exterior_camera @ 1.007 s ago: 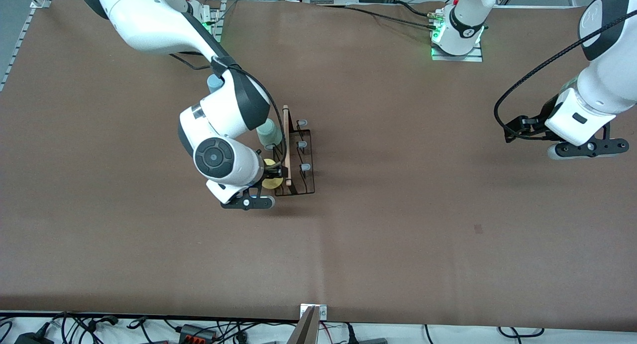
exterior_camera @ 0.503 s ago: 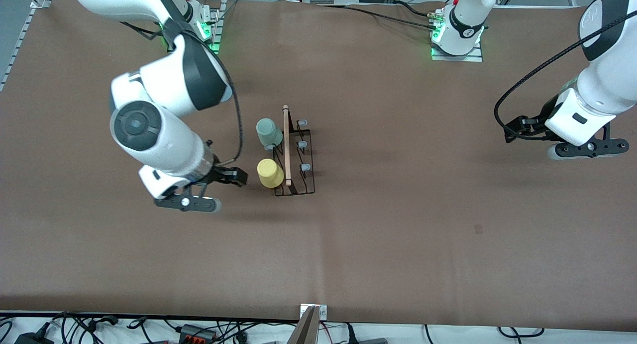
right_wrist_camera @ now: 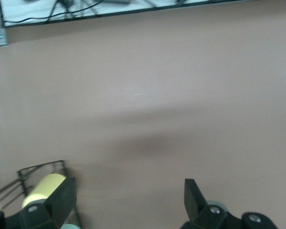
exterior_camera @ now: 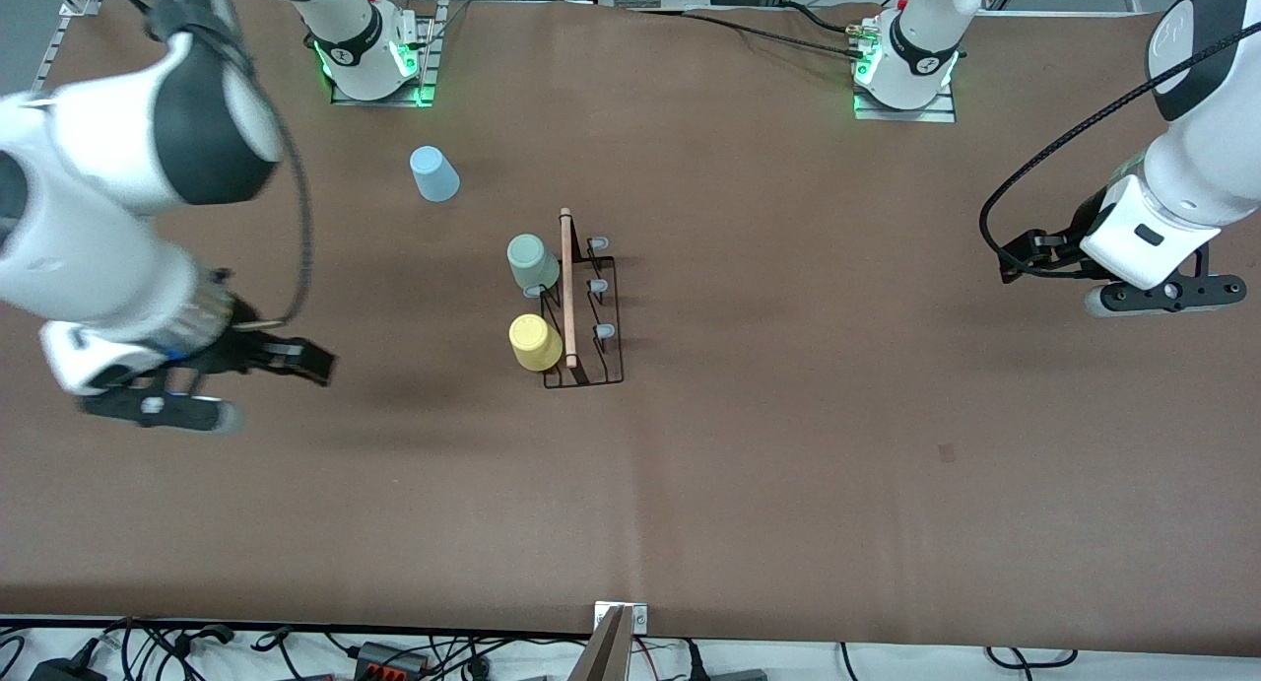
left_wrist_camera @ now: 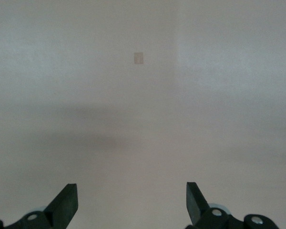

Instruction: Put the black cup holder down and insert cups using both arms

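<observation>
2 cups, mint [exterior_camera: 532, 261] and yellow [exterior_camera: 535, 342], sit on the black cup holder [exterior_camera: 583, 311] mid-table. Blue cup [exterior_camera: 433, 173] stands near the right arm's base: light, slick plastic, so pinch its wall. Right gripper [exterior_camera: 281, 356] and left gripper [exterior_camera: 1029, 252] hang wide open, empty.

Right arm: reaches down from its base and bends high over the table.
Right gripper [exterior_camera: 296, 356]: up in the air, fingers wide apart, holding nothing.
Left arm: waits at its own end of the table.
Left gripper [exterior_camera: 1025, 252]: fingers wide apart, holding nothing.
</observation>
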